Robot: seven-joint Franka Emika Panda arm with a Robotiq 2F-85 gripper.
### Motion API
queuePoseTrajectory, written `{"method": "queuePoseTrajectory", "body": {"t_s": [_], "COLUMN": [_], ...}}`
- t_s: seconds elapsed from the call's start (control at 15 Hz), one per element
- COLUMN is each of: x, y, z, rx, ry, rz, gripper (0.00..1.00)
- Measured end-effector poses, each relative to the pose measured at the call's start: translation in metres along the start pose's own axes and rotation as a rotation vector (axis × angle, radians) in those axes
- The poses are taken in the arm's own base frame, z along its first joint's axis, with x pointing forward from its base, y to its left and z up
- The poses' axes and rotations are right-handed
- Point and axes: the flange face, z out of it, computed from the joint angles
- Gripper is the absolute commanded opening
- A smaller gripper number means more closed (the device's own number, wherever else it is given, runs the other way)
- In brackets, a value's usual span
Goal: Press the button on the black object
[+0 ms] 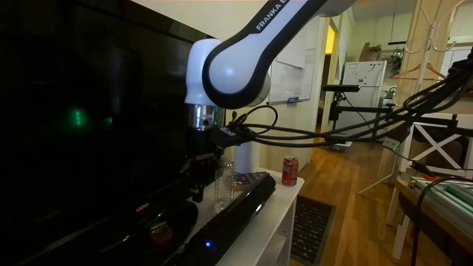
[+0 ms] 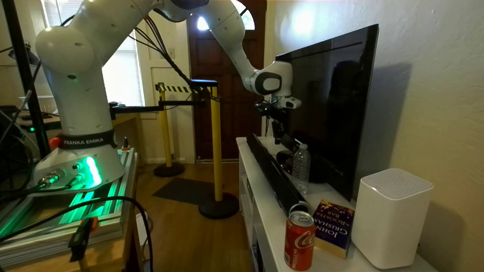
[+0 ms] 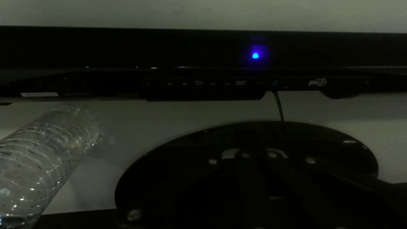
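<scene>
The black object is a long glossy bar (image 1: 232, 221) on the white cabinet, in front of the TV. It also shows in an exterior view (image 2: 273, 172) and across the top of the wrist view (image 3: 159, 47). A blue light (image 3: 255, 55) glows on its front. A row of small marked buttons (image 3: 205, 83) runs along its back edge. My gripper (image 1: 197, 195) points down above the cabinet, between the bar and the TV, apart from the bar. It also shows in an exterior view (image 2: 278, 139). In the exterior views its fingers (image 3: 251, 136) look shut with nothing between them.
A clear plastic bottle (image 2: 301, 168) stands close behind the bar; it leans large at the wrist view's left (image 3: 47, 152). The TV (image 2: 332, 94) with its round base (image 3: 337, 136) is behind. A red can (image 2: 300, 241), a book (image 2: 334, 223) and a white box (image 2: 391, 223) stand at one end.
</scene>
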Motion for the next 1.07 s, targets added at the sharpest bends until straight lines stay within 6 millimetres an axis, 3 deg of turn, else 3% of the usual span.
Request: {"method": "queuePoseTrajectory", "body": {"t_s": [0.07,0.2,0.73,1.07], "x": [-0.003,-0.012,-0.052,-0.067], "y": [-0.004,-0.012,-0.033,-0.020], "z": [-0.007,-0.021,-0.092,-0.114], "rx": [0.004,0.016,-0.023,-0.110], "ry": [-0.006,-0.031,-0.155,-0.167], "rz": [0.004,0.013,0.094,0.208], "gripper": [0.27,0.40,0.96,1.00]}}
